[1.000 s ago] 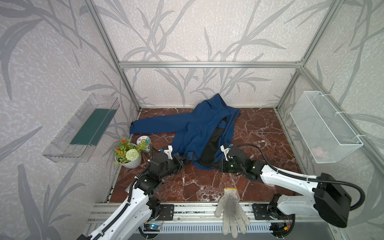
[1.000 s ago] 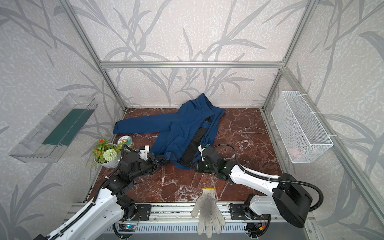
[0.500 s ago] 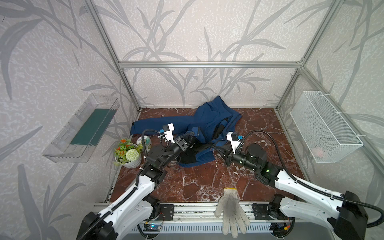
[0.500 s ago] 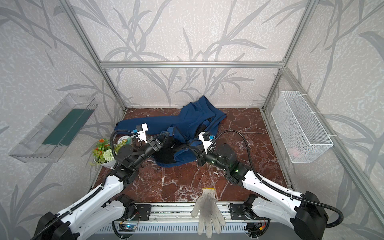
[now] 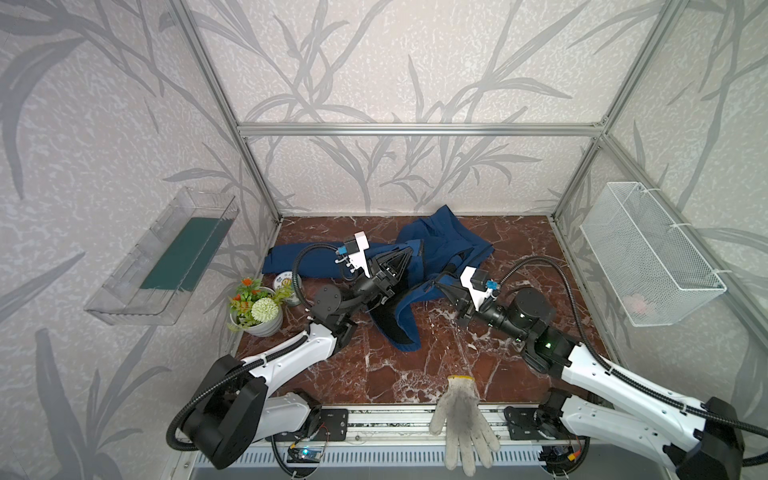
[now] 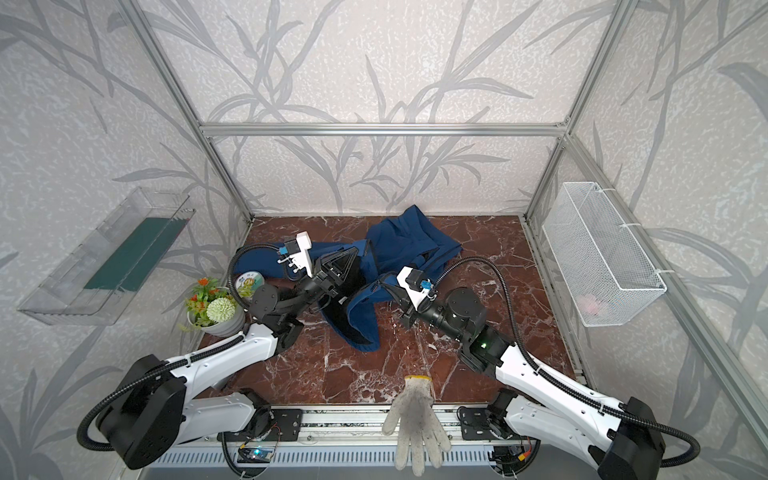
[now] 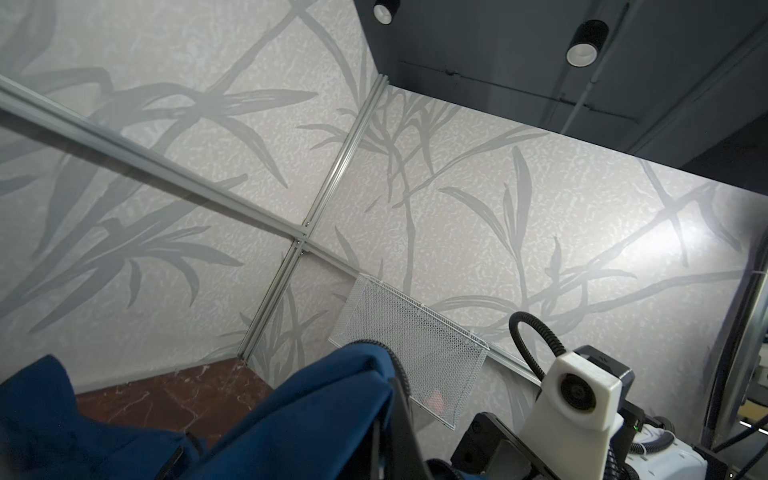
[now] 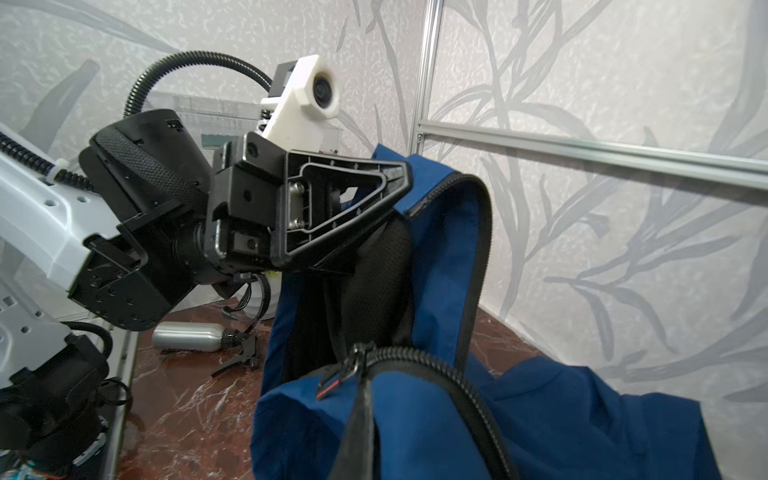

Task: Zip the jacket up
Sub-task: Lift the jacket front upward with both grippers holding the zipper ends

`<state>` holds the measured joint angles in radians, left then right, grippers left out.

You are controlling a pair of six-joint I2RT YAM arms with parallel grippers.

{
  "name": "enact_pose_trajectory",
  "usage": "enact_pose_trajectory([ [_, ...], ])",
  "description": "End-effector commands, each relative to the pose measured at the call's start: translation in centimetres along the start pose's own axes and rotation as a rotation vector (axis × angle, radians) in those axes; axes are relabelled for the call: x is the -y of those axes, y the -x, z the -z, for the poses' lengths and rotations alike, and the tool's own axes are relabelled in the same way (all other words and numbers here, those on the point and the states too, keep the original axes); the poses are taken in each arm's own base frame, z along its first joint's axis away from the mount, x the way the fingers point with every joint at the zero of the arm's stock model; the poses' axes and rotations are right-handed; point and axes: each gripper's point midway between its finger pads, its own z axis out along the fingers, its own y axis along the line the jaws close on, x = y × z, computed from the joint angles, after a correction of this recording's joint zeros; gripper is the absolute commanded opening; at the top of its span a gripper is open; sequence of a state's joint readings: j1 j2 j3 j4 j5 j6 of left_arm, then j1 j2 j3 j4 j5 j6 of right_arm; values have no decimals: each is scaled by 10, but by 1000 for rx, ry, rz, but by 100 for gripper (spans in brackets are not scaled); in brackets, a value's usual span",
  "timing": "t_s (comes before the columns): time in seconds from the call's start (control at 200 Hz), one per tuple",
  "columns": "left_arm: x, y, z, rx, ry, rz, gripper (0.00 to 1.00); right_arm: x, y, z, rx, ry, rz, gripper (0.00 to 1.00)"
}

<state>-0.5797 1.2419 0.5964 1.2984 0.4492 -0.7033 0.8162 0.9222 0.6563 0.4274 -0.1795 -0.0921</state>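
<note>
The navy-blue jacket (image 5: 436,237) (image 6: 409,237) lies bunched at the back of the marble table, with one sleeve stretched to the left. Its front edges are lifted off the table, and a black-lined flap (image 5: 399,324) hangs down between the arms. My left gripper (image 5: 407,254) (image 6: 353,251) is shut on one front edge, whose black zipper teeth (image 8: 478,249) curve over the triangular fingers (image 8: 353,208). My right gripper (image 5: 434,283) (image 6: 381,283) is shut on the other front edge. In the right wrist view, the zipper slider (image 8: 353,357) with a red tag sits just beyond its cloth-covered jaws.
A flower pot (image 5: 257,311) and a small round tin (image 5: 284,280) stand at the table's left edge. A silver canister (image 8: 187,336) lies beneath the left arm. A knitted glove (image 5: 461,424) hangs over the front rail. A wire basket (image 5: 648,257) is on the right wall, a clear shelf (image 5: 166,257) on the left.
Both arms have risen from low on the table and moved back, lifting the jacket's front edges. The jacket is now bunched up more, with a flap hanging between the grippers.
</note>
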Motion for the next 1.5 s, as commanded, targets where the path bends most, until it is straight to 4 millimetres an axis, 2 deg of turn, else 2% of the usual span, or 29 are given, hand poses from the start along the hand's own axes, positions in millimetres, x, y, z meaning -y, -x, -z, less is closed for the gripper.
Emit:
enact_pose_trajectory([
  [0.0, 37, 29, -9, 109, -124, -239, 0, 11, 49, 7, 135, -52, 82, 0],
  [0.18, 39, 27, -19, 135, -104, -362, 0, 13, 70, 6, 180, -47, 103, 0],
  [0.385, 43, 43, -33, 186, -103, -448, 0, 17, 93, 10, 234, -66, 113, 0],
  [0.535, 44, 48, -35, 218, -67, -541, 0, 18, 96, 10, 218, -65, 49, 0],
  [0.655, 47, 50, -36, 228, -65, -578, 0, 16, 99, 14, 275, -53, 30, 0],
  [0.9, 64, 66, -39, 268, -108, -608, 0, 25, 113, 17, 372, -95, 147, 0],
  [0.975, 70, 72, -41, 285, -124, -636, 0, 31, 130, 18, 440, -94, 156, 0],
  [1.1, 80, 82, -46, 311, -154, -664, 0, 27, 148, 10, 458, -56, 177, 0],
  [1.2, 88, 86, -50, 322, -184, -709, 0, 25, 154, 7, 458, -38, 187, 0],
  [1.495, 98, 92, -59, 343, -229, -783, 0, 19, 177, 17, 502, -13, 202, 0],
])
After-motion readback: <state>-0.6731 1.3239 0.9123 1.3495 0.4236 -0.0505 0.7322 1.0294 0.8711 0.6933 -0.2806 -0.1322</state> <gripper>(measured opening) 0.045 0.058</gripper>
